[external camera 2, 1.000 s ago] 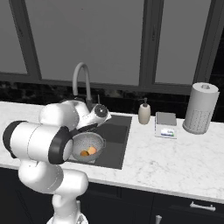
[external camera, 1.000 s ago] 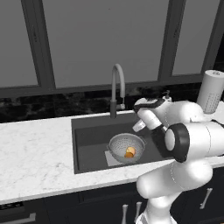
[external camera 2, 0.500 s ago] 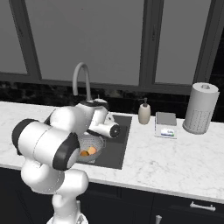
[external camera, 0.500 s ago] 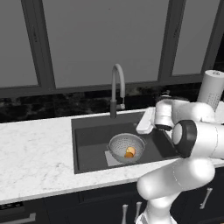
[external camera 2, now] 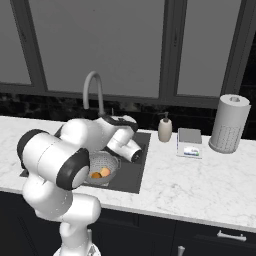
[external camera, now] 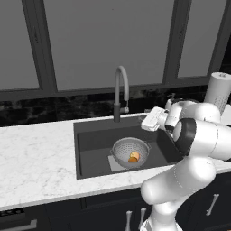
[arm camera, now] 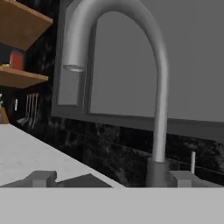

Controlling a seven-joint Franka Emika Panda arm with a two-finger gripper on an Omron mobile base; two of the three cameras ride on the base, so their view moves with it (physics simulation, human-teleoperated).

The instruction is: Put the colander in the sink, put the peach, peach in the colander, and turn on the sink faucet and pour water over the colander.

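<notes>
The grey colander [external camera: 130,151] [external camera 2: 102,166] sits on the floor of the dark sink [external camera: 92,143] [external camera 2: 141,141]. Two peaches lie in it, a paler one [external camera 2: 105,171] beside a deeper orange one [external camera 2: 95,175]; they show as one orange patch [external camera: 134,156] in the left base view. The tall gooseneck faucet [external camera: 121,89] [external camera 2: 93,86] [arm camera: 160,105] stands behind the basin, and no water leaves its spout [arm camera: 74,66]. My gripper [external camera: 144,122] [arm camera: 113,181] hovers level over the sink's right part, facing the faucet. Its fingertips [arm camera: 41,178] stand wide apart, open and empty. A small lever [arm camera: 193,161] rises by the faucet base.
A tall white dotted cylinder [external camera 2: 229,124] [external camera: 219,90], a soap bottle [external camera 2: 165,129] and a small grey box [external camera 2: 189,142] stand on the marble counter [external camera 2: 200,185] right of the sink. Wooden shelves [arm camera: 22,26] hang far to the left. Dark windows run behind.
The hand swung from over the colander to the sink's right, then turned from pointing down to level, facing the faucet. The jaws stayed open. Colander and peaches did not move.
</notes>
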